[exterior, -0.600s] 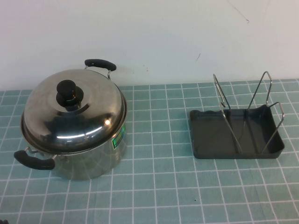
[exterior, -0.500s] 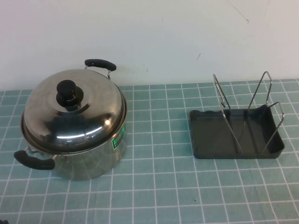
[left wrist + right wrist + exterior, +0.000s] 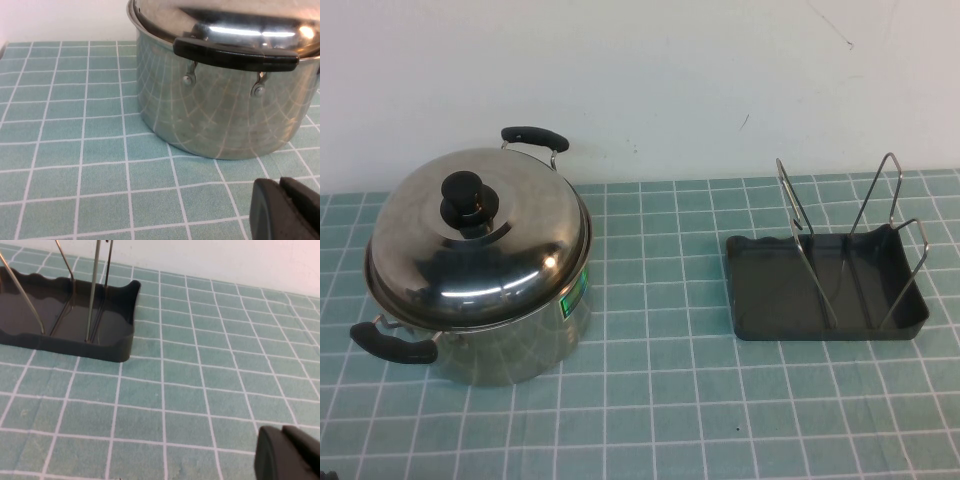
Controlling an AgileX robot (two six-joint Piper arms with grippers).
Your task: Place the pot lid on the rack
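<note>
The pot lid (image 3: 515,255), shiny and domed with a black knob (image 3: 468,200), sits closed on the steel pot (image 3: 510,350) at the table's left. The rack (image 3: 770,300), a dark grey tray with upright wire loops (image 3: 810,240), stands empty at the right. Neither gripper shows in the high view. In the left wrist view my left gripper (image 3: 279,185) is shut and empty, low over the cloth just before the pot (image 3: 215,120), below its black handle (image 3: 235,52) and the lid's rim (image 3: 225,15). In the right wrist view my right gripper (image 3: 281,432) is shut and empty, apart from the rack (image 3: 107,347).
A green checked cloth (image 3: 660,400) covers the table. A white wall (image 3: 650,80) runs close behind the pot and the rack. Open cloth lies between the pot and the rack and along the front.
</note>
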